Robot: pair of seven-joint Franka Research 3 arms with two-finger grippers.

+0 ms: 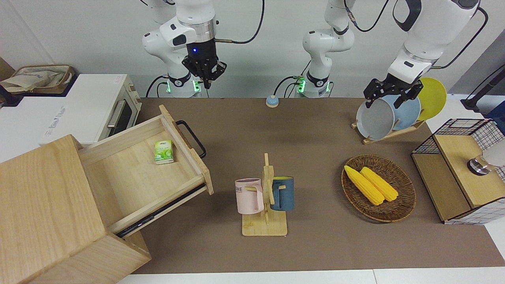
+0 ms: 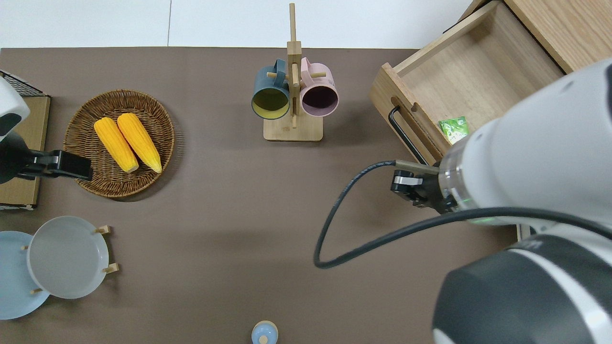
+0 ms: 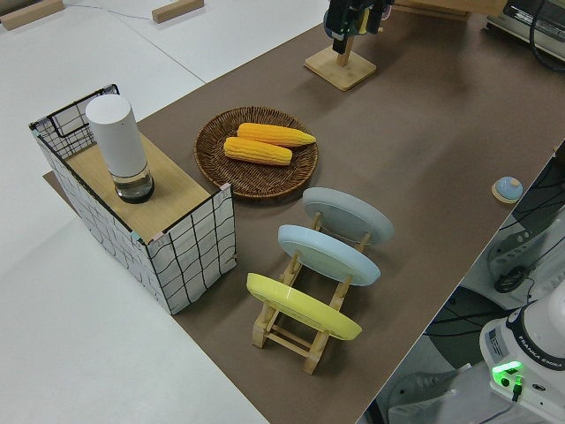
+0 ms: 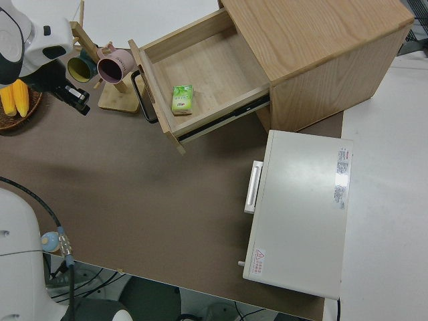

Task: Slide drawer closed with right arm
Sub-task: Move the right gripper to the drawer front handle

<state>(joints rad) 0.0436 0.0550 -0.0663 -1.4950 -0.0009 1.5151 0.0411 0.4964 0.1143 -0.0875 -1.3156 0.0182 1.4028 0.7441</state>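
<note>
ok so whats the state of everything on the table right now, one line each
drawer: pulled open, green packet lying inside
right tool: in the air over the mat beside the drawer's handle, not touching it
left tool: parked
toaster oven: door shut
pink mug and blue mug: hanging on the mug stand
plates: standing on edge in the rack
corn cobs: lying in the wicker basket

My front camera faces the arms across the tabletop (image 1: 315, 130); the overhead looks straight down; both share the drawer (image 1: 150, 173) (image 2: 473, 91).
</note>
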